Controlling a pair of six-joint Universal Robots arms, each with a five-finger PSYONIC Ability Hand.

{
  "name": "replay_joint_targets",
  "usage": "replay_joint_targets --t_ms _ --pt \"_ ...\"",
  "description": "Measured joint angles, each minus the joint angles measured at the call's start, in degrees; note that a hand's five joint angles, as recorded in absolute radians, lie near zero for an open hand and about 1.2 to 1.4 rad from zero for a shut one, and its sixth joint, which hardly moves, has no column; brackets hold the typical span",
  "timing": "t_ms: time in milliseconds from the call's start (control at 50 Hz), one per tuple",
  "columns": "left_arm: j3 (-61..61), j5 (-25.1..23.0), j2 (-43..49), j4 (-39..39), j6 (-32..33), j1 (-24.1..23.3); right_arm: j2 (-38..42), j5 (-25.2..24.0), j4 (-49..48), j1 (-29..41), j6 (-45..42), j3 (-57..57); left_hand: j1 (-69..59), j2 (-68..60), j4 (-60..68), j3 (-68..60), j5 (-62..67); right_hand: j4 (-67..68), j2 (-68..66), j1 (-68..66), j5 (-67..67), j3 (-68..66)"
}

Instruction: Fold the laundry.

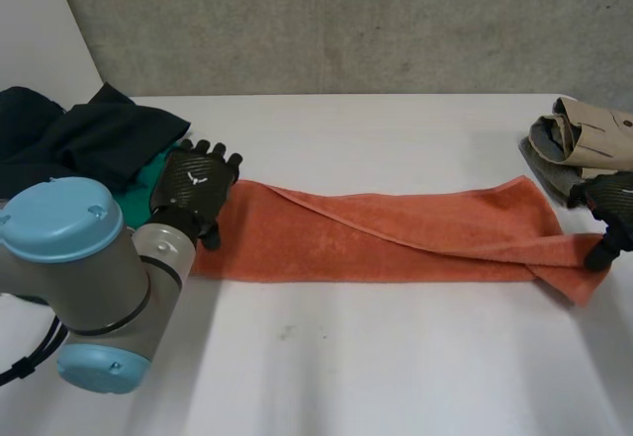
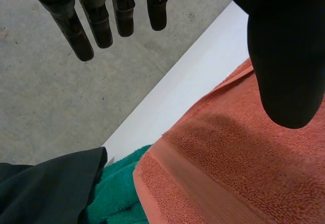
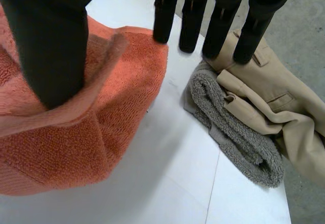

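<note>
At the far left of the white counter (image 1: 346, 357), a heap of dark garments (image 1: 79, 139) lies slumped in soft, matte folds, and a green cloth (image 1: 148, 174) pokes out from beneath its near edge. The left wrist view shows that the green cloth (image 2: 119, 188) has a looped terry pile and lies against the corner of the orange towel (image 2: 228, 173), with the dark garments (image 2: 45, 188) just beside it.

The left arm (image 1: 89, 278), with its grey joint and light-blue caps, reaches in from the near left. The left robot hand (image 1: 198, 187) sits over the left end of the towel, its fingers (image 2: 96, 21) straight and spread well away from the thumb (image 2: 284, 56), gripping nothing.

The orange towel (image 1: 396, 233) stretches across the middle of the counter as a long, narrow band. It is folded lengthwise, and a slanting hem crosses its top layer. Its nap is thick and nubbly, with a flat woven stripe near the end.

At the right end, the right robot hand (image 1: 611, 199) is wide open, with straight fingers (image 3: 218, 26) held apart from the thumb (image 3: 51, 36). The thumb tip rests against a raised, rumpled hem of the towel (image 3: 61, 153).

Beyond the fingertips, near the counter's right edge, lie a rolled grey towel (image 3: 233, 127) of coarse loops and a crumpled beige garment (image 3: 274, 97) with a smooth weave. The two touch each other.
</note>
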State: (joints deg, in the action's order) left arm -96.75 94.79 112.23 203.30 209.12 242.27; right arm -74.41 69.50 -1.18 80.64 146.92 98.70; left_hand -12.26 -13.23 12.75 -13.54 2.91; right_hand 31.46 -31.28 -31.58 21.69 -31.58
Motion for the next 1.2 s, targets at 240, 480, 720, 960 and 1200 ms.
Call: replay_joint_targets --t_ms 240,480,720,960,1200 --pt "2.99 -1.38 3.06 1.35 0.22 2.34 0.59 0.82 0.90 0.64 -0.12 -0.45 0.00 0.00 0.00 0.00 0.00 37.06 -36.21 -33.05 34.43 -36.56" --pt "13.03 -12.45 12.58 0.60 -0.88 4.60 -15.06 -2.59 2.51 8.44 -0.17 -4.49 0.00 0.00 0.00 0.00 0.00 37.24 -36.22 -33.05 34.43 -36.56" --pt "27.06 -15.72 22.68 0.01 -8.42 2.31 -31.43 -12.16 2.22 15.00 5.87 -10.95 0.00 0.00 0.00 0.00 0.00 37.30 -36.21 -33.05 34.43 -36.56" --pt "34.83 -16.12 28.14 -5.96 -10.70 0.54 -35.32 -14.28 2.27 14.21 13.57 -13.71 -54.92 -53.98 54.32 -52.98 52.00 37.30 -36.22 -33.05 34.43 -36.56" --pt "22.09 -13.38 10.53 -7.70 -10.66 5.55 -25.78 -12.08 6.67 6.45 6.93 -11.73 -54.92 -55.33 55.97 -54.58 52.00 37.31 -36.22 -33.05 34.43 -36.56"
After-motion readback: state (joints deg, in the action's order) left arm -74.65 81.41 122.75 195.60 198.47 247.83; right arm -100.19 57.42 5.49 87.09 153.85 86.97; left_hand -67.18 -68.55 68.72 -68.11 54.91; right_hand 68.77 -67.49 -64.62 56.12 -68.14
